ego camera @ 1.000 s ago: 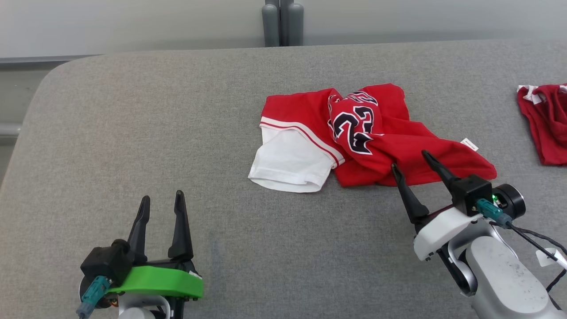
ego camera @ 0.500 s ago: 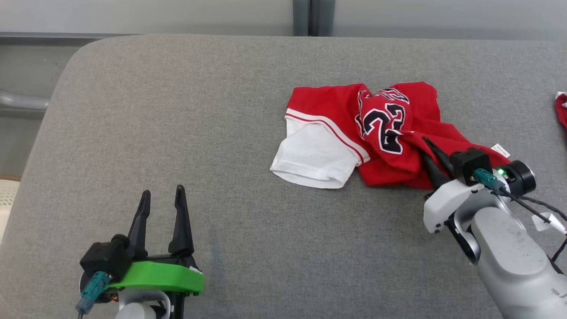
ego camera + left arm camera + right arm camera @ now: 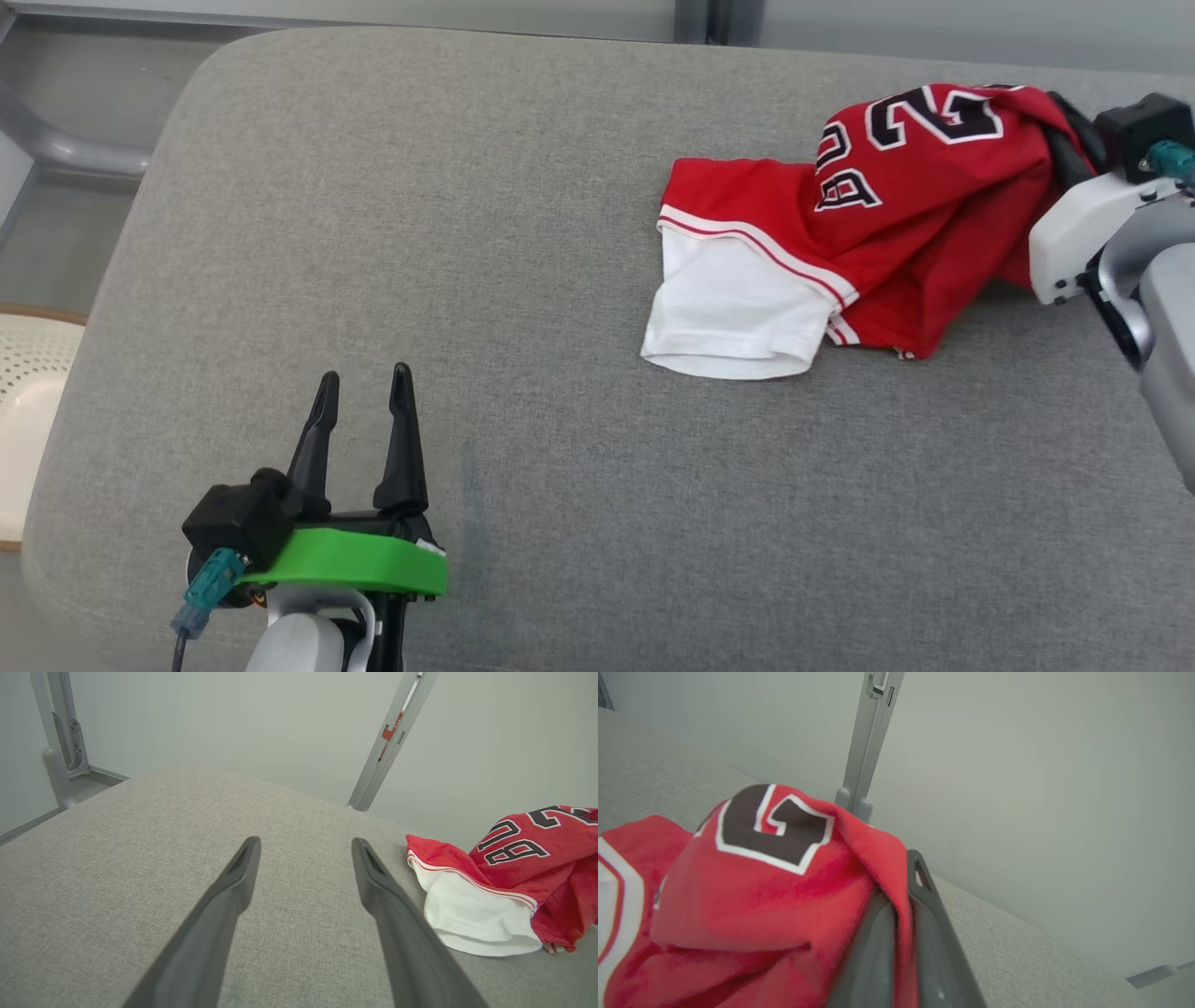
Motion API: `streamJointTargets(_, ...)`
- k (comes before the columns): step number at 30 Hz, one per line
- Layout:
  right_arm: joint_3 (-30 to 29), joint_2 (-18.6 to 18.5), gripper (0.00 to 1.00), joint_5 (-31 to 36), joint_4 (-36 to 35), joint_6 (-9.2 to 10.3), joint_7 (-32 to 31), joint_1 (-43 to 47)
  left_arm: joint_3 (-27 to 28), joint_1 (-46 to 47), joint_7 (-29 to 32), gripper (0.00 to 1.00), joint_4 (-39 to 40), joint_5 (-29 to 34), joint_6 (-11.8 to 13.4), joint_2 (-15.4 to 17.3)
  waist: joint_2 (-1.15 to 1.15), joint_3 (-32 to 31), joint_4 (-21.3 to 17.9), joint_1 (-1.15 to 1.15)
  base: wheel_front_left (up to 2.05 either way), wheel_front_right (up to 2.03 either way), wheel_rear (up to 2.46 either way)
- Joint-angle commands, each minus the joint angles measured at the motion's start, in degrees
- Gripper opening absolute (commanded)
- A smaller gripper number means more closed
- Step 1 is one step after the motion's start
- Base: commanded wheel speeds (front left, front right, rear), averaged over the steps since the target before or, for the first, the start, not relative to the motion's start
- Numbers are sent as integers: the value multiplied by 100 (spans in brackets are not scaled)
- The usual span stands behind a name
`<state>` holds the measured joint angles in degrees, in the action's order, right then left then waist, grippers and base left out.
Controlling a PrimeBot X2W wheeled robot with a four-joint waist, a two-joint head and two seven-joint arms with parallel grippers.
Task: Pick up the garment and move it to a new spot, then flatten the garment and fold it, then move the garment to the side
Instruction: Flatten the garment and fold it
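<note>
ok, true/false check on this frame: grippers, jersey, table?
1. The right gripper is shut on the red jersey. True.
2. The left gripper holds the jersey's white part. False: it is open over bare table, apart from the jersey.
3. The whole jersey hangs clear of the table. False: the white part lies on it.
4. The jersey bears black numbers edged in white. True.

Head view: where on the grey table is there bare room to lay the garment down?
Bare: the wide stretch of the table between the left gripper and the garment, running to the far left corner; also the near strip below the garment. Crowded: the far right, where the right gripper holds the garment.
</note>
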<state>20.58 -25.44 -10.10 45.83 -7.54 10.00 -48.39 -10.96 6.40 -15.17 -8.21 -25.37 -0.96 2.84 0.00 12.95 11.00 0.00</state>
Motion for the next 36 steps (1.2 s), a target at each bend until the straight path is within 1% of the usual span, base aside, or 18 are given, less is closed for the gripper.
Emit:
streamJointTargets(1, 58, -64, 0, -30, 178, 9, -57, -161, -17, 100, 6, 100, 12, -42, 7, 12, 0, 169, 210, 0, 0, 0, 0)
streamJointTargets(5, 76, -227, 0, -164, 792, 10, -114, -561, -77, 171, 6, 100, 30, -92, 26, 11, 0, 304, 362, 0, 0, 0, 0)
streamJointTargets(6, 56, -247, 18, -158, 918, 10, -79, -641, -82, 186, 6, 100, 35, -96, 28, 11, 0, 335, 384, 0, 0, 0, 0)
streamJointTargets(7, 7, -226, 53, -126, 1076, 10, -19, -734, -91, 195, 6, 100, 38, -94, 29, 11, 0, 363, 402, 0, 0, 0, 0)
streamJointTargets(8, -28, -195, 100, -91, 1191, 10, 28, -795, -96, 196, 6, 100, 37, -97, 32, 11, 0, 384, 413, 0, 0, 0, 0)
streamJointTargets(13, -85, -21, 100, 102, 1625, 10, 298, -1070, -88, 210, 6, 100, 33, -63, 49, 11, 0, 429, 362, 0, 0, 0, 0)
streamJointTargets(16, -90, 94, 100, 101, 1707, 10, 420, -1081, -63, 173, 6, 100, 14, -20, 42, 11, 0, 374, 229, 0, 0, 0, 0)
streamJointTargets(19, -160, 141, 100, -18, 1588, 10, 498, -983, -34, 131, 6, 100, 7, 17, 38, 12, 0, 273, 73, 0, 0, 0, 0)
streamJointTargets(21, -249, 193, 100, -130, 1348, 9, 524, -830, 1, 75, 6, 100, 11, 48, 37, 12, 0, 191, -58, 0, 0, 0, 0)
streamJointTargets(27, -653, 191, 100, -282, -16, 9, 518, 80, 81, -72, 6, 100, -6, 152, -1, 13, 0, -81, -463, 0, 0, 0, 0)
streamJointTargets(29, -802, 250, 100, -316, -410, 9, 518, 453, 87, -123, 6, 100, -16, 179, -5, 12, 0, -169, -569, 0, 0, 0, 0)
streamJointTargets(32, -966, 398, 100, -351, -949, 9, 519, 1054, 93, -188, 6, 100, -32, 211, -15, 13, 0, -291, -691, 0, 0, 0, 0)
streamJointTargets(36, -1081, 680, 100, -387, -1400, 9, 519, 1801, 73, -239, 6, 100, -30, 221, -24, 13, 0, -381, -741, 0, 0, 0, 0)
